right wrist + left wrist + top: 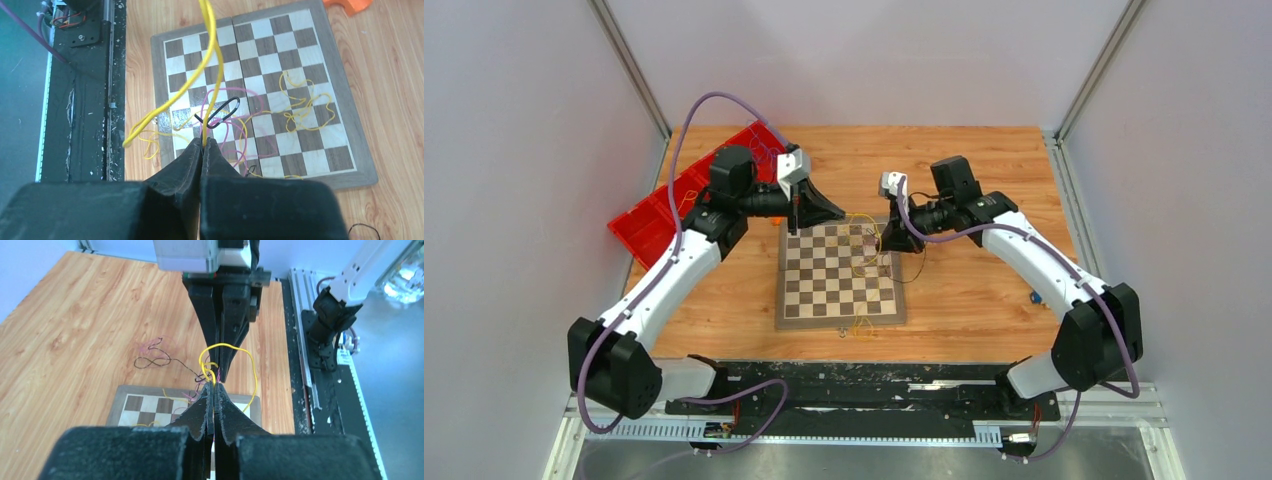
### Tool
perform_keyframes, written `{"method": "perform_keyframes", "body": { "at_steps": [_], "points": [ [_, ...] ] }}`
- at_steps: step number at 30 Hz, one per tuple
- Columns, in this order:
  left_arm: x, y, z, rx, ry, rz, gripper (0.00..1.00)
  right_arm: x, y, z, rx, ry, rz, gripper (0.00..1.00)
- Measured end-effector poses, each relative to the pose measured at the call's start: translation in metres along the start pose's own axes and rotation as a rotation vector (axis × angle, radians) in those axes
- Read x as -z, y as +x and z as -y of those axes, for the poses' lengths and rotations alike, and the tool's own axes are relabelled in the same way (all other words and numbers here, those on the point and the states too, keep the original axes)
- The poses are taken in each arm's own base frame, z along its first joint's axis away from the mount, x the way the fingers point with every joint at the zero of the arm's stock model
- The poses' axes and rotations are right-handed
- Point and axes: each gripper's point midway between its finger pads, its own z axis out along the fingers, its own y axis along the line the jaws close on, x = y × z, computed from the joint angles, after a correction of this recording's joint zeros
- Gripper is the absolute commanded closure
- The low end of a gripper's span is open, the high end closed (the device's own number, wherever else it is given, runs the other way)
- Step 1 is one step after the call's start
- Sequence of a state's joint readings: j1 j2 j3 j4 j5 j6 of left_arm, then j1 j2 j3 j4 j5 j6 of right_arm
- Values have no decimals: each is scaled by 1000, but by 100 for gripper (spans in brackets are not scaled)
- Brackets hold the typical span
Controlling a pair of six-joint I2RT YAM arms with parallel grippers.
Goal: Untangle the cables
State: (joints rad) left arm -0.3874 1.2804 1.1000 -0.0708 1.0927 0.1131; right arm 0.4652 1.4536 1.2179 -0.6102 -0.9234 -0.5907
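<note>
The cables lie tangled over the chessboard (pixel 824 290): a thick yellow cable (pixel 212 45), a pink loop (pixel 231 131), a small black loop (pixel 223 112) and thin yellow curls (pixel 300 107). My left gripper (pixel 214 386) is shut on the yellow cable (pixel 252 370), held above the board's far edge. My right gripper (pixel 204 141) is shut on the same yellow cable. From above, the left gripper (pixel 842 213) and the right gripper (pixel 890 243) are apart along the board's far edge. A black cable (pixel 152 360) lies on the wood.
A red bin (pixel 664 205) stands at the table's far left, under the left arm. A small blue object (pixel 1035 296) lies near the right arm. An orange piece (pixel 350 4) sits just beyond the board. More yellow wire (pixel 861 325) lies at the board's near edge.
</note>
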Motion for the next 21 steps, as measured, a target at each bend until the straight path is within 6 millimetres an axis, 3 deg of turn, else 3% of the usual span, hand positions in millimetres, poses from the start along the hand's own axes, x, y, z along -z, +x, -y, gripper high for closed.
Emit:
{"method": "perform_keyframes", "body": {
  "at_steps": [6, 13, 16, 18, 21],
  "points": [
    [19, -20, -13, 61, -73, 57, 100, 13, 17, 22, -55, 71, -20, 100],
    [33, -16, -24, 111, -123, 53, 100, 21, 22, 29, -81, 100, -22, 100],
    [38, -22, -28, 157, -142, 70, 100, 20, 23, 29, -84, 101, -27, 88],
    [45, -35, -34, 170, -167, 90, 100, 20, 27, 33, -86, 115, -42, 85],
    [57, -84, -40, 106, -200, 150, 100, 17, 43, 43, -106, 142, -86, 85]
  ]
}}
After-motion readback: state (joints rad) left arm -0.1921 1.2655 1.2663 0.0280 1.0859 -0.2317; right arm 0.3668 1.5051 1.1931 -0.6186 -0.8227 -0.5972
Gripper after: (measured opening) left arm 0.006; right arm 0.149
